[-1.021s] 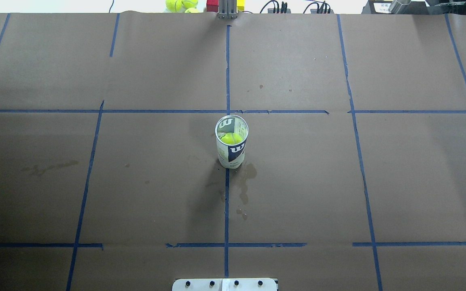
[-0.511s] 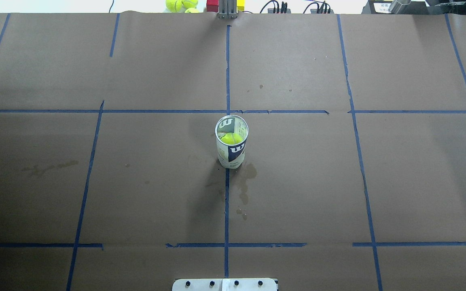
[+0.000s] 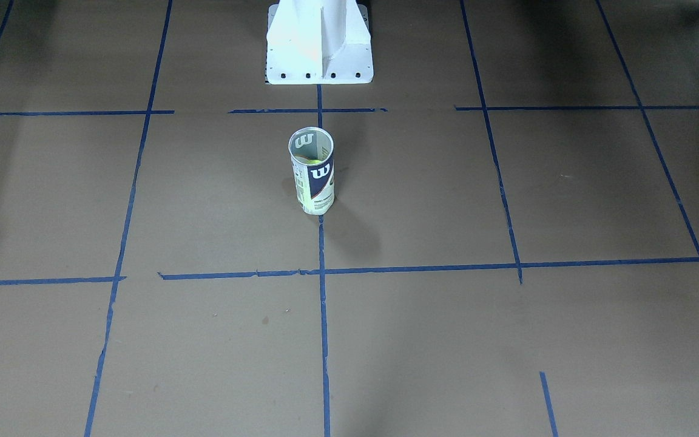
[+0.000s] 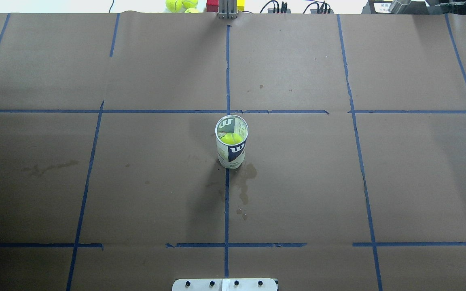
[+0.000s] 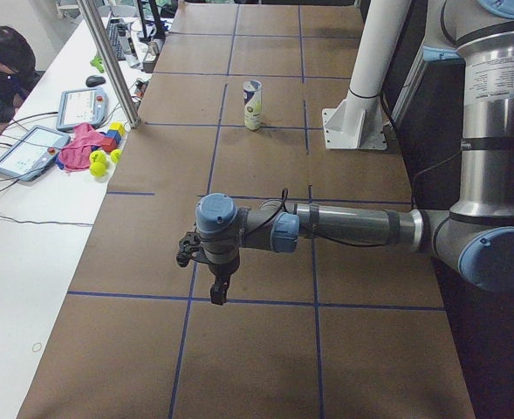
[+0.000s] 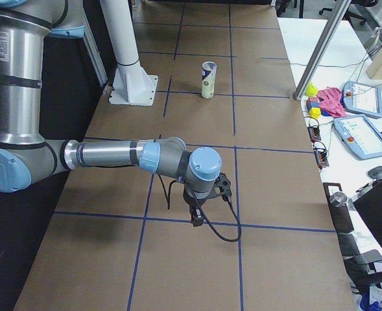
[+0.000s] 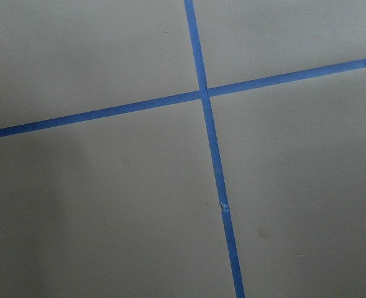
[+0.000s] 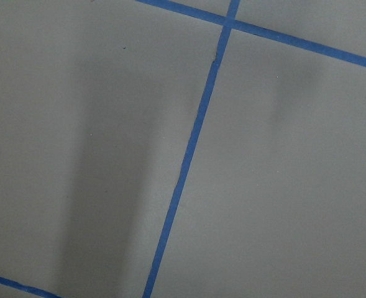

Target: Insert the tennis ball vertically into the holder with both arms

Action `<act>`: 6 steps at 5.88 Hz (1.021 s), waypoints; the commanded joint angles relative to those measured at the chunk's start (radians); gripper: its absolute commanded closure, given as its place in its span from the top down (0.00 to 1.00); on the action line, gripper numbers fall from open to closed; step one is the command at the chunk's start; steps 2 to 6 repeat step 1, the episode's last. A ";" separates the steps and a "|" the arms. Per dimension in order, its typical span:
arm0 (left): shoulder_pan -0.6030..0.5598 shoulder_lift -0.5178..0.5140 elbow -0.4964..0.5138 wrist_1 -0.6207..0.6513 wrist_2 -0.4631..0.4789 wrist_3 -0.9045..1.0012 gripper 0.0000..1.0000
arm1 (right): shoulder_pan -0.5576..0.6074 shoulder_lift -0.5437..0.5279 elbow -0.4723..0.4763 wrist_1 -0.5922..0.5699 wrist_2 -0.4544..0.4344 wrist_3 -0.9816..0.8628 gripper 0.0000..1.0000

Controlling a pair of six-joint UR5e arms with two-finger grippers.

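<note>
The holder (image 4: 231,150), a clear can with a white-and-navy "W" label, stands upright and open-topped at the table's middle. A yellow-green tennis ball (image 4: 231,138) sits inside it, below the rim. The holder also shows in the front view (image 3: 313,179) and in both side views (image 5: 252,105) (image 6: 208,80). My left gripper (image 5: 217,292) hovers over bare paper far from the holder, toward the table's left end. My right gripper (image 6: 196,220) hovers likewise toward the right end. Neither touches anything, and I cannot tell whether they are open or shut. Both wrist views show only brown paper and blue tape.
The white pedestal base (image 3: 319,42) stands at the robot's edge behind the holder. Loose tennis balls (image 4: 180,5) and blocks lie beyond the far edge. A metal post (image 5: 108,61), tablets and a seated person (image 5: 3,70) are on the operators' side.
</note>
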 commanded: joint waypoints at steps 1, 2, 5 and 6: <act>0.000 0.000 0.000 0.000 0.000 0.000 1.00 | 0.000 0.000 -0.002 -0.001 0.000 0.000 1.00; 0.000 0.000 0.000 0.000 0.000 0.000 1.00 | 0.000 0.000 -0.002 -0.001 0.000 0.000 1.00; 0.000 0.000 0.000 0.000 0.000 0.000 1.00 | 0.000 0.000 -0.002 -0.001 0.000 0.000 1.00; 0.000 0.000 0.000 0.000 0.000 0.000 1.00 | 0.000 0.000 -0.002 -0.001 0.000 0.000 1.00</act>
